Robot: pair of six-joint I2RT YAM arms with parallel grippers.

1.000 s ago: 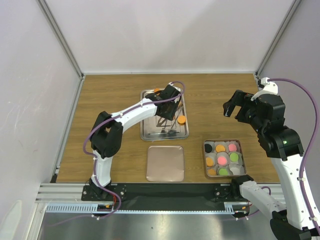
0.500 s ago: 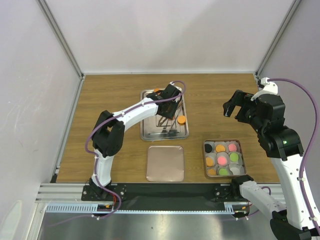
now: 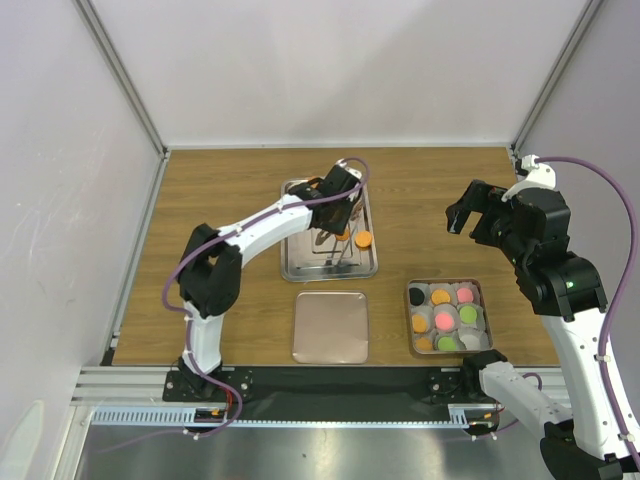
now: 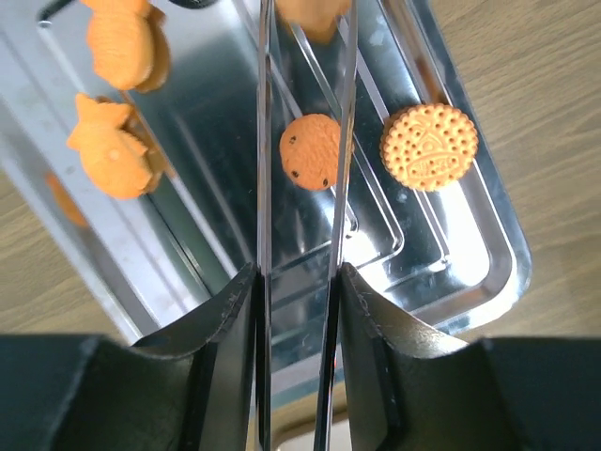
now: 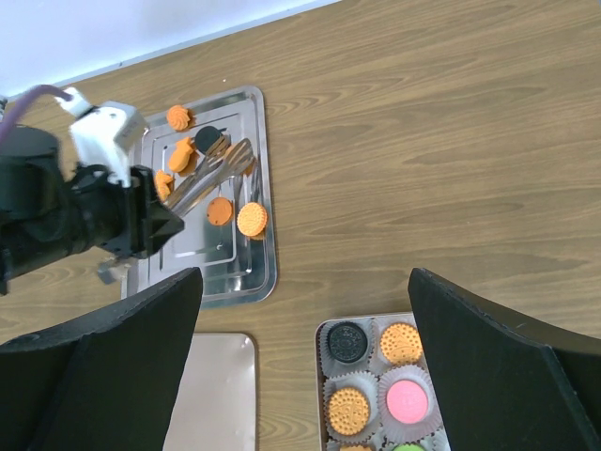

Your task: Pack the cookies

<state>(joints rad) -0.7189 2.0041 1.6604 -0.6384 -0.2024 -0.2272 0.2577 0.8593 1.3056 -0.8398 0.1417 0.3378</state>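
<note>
My left gripper is shut on a pair of metal tongs over the steel tray. The two tong blades reach past a small round orange cookie with dark dots, their tips around another orange cookie; I cannot tell whether they touch it. A patterned round orange cookie lies just right of the dotted one, also in the top view. Irregular orange cookies lie at the tray's left. The small square box holds orange, pink, green and black cookies in paper cups. My right gripper is open and empty, high above the table.
A flat square metal lid lies in front of the tray, left of the box. The right wrist view shows the tray, the left arm and the box's corner with a black cookie. Frame posts and walls ring the table.
My left wrist has shifted slightly over the tray and the tongs have swung a little. The right arm has not moved.
</note>
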